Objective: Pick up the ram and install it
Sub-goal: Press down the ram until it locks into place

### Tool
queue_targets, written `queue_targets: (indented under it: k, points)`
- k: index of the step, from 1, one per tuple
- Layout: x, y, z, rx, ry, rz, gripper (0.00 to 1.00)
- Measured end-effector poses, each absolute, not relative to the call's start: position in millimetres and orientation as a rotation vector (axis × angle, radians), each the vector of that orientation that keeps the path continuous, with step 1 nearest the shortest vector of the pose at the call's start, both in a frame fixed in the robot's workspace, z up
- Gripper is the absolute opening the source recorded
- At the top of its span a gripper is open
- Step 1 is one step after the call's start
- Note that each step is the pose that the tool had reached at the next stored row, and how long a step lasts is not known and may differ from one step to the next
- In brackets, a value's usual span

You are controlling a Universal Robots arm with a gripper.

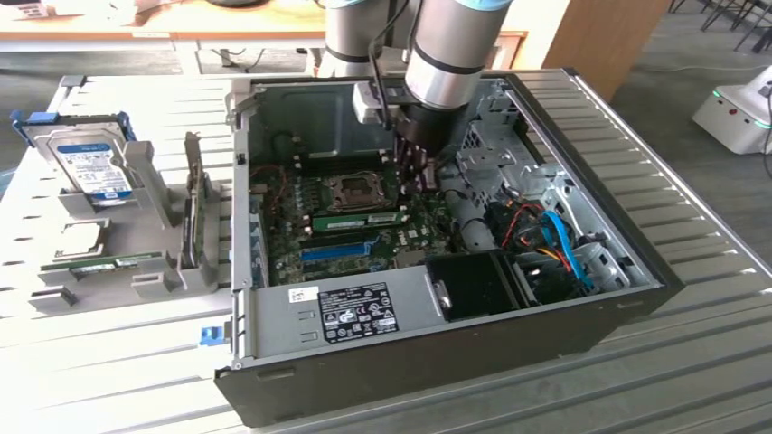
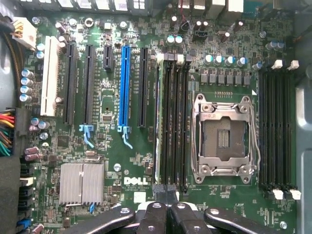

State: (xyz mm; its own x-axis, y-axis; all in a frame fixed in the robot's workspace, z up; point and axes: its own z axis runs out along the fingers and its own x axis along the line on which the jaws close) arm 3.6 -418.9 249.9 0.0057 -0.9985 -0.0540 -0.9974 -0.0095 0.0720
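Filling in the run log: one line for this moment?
gripper: shut, holds nothing | ram: seated in motherboard slot | arm: inside open PC case, above motherboard

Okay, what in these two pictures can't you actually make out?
1. Whether the ram is fully latched: too small in the exterior view, seen edge-on in the wrist view.
2. Print on the case label: exterior view, too small.
3. The gripper beyond its fingers: wrist view, cut off by the frame edge.

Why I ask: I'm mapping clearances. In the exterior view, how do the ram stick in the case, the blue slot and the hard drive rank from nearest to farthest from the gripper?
From the gripper:
1. ram stick: on the motherboard, beside it.
2. blue slot: just past the stick.
3. hard drive: outside the case, exterior view's far left.
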Motion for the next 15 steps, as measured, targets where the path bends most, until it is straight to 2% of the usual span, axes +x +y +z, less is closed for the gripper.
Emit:
queue_targets:
  k: [15]
  points:
    - [-15, -419, 250, 2.212, -2.209, -0.139, 0.11]
